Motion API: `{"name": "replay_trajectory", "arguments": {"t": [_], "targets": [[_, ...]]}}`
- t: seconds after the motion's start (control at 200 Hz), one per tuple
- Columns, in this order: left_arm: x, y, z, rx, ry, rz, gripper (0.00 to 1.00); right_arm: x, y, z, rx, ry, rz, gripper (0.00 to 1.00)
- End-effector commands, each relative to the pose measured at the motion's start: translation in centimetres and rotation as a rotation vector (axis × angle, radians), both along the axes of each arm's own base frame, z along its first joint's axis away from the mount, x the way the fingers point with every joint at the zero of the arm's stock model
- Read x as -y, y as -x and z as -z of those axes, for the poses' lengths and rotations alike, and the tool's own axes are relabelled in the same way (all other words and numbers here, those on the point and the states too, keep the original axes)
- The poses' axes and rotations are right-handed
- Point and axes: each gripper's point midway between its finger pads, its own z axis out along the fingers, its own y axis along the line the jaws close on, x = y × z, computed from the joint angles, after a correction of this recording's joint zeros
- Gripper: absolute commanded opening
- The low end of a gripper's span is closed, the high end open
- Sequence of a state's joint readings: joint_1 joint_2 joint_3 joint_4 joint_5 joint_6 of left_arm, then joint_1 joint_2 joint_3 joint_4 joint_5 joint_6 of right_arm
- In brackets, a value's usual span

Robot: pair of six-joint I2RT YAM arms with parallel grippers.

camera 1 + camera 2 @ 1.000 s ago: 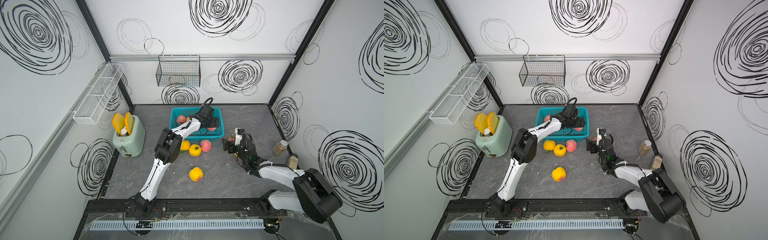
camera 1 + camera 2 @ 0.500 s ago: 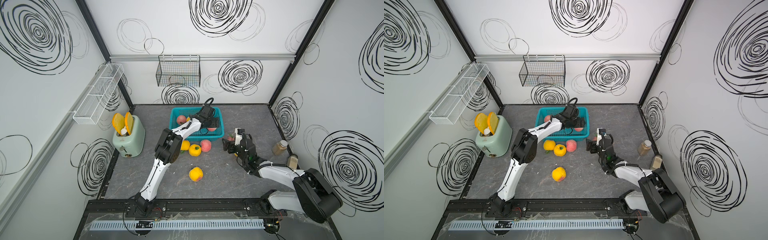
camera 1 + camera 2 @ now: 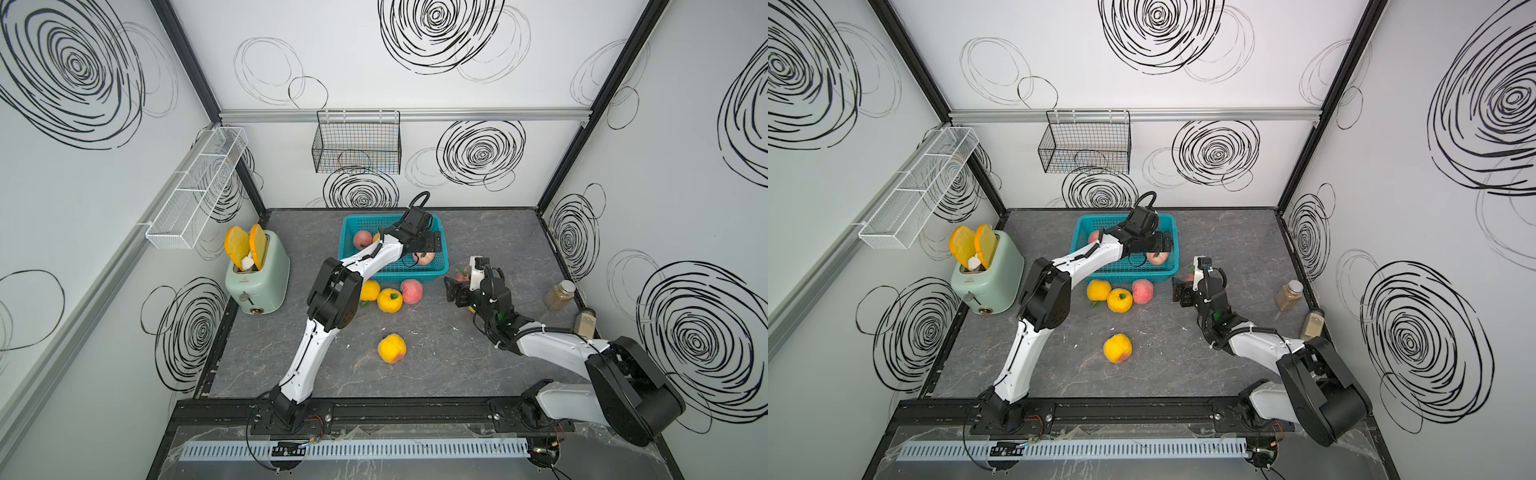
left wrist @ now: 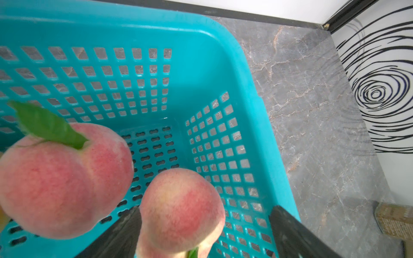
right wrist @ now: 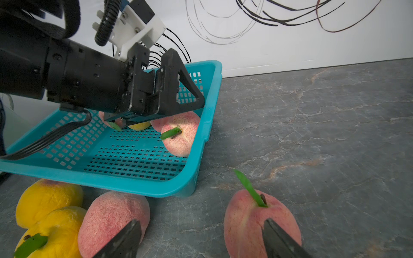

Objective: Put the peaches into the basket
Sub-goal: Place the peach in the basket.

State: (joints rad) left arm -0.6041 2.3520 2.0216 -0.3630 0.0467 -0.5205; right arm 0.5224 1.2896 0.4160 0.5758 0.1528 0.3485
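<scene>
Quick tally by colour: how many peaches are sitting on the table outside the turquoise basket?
Yellow-orange round toy peaches: 3
Fuzzy pink round toy peaches: 2
Total: 5 in clear view

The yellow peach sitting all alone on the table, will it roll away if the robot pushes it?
Probably yes: the yellow peach is round and nothing touches it on the flat table. Its skin looks matte, not shiny, so it probably won't slip when pinched.
</scene>
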Motion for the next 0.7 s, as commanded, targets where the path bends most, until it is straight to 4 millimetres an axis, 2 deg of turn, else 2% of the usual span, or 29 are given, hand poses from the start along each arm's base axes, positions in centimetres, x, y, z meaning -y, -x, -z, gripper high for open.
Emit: {"name": "replay_trajectory", "arguments": {"t": [0.0,0.34,0.695], "targets": [[0.7,-0.5,-4.4,0.093,0.044,0.009,0.94,-0.3,0.2,-0.6,0.012,-0.018,-0.009,0.89],[0.8,0.2,-5.1,0.116,0.027,0.026,0.93,-0.4,0.2,-0.5,0.010,-0.018,-0.010,0.88],[0.1,1.5,-7.1,0.160,0.021,0.035,0.94,-0.5,0.1,-0.4,0.007,-0.017,-0.013,0.89]]}}
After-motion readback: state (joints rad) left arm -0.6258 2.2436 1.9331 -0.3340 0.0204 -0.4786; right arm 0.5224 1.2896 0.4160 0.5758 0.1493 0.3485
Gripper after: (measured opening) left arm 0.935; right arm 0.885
